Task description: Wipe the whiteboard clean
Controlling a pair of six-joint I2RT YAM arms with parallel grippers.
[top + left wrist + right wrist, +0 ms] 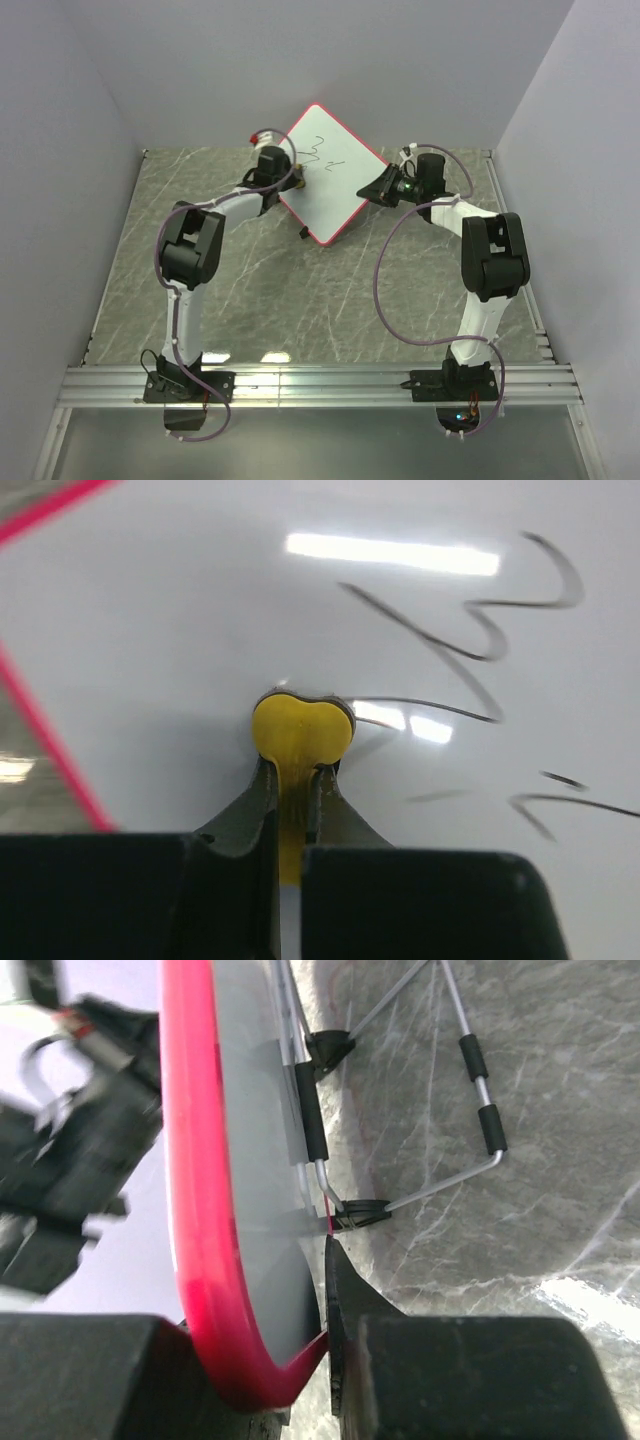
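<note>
The whiteboard [330,185] stands tilted like a diamond at the back of the table, with a red-pink frame and dark scribbles [322,155] on its face. My left gripper [297,178] is shut on a small yellow eraser [302,730] with a dark pad. The pad is pressed flat against the white surface [200,610], left of the scribbles [480,630]. My right gripper [375,188] is at the board's right corner, and the red frame [205,1210] sits between its jaws. In the right wrist view the gripper [262,1330] is seen from behind the board.
A thin wire stand [470,1070] with black sleeves props the board from behind; one foot [303,234] shows at the board's lower edge. The marbled grey table [250,290] is walled in by white panels left, right and behind. A metal rail [320,380] runs along the front.
</note>
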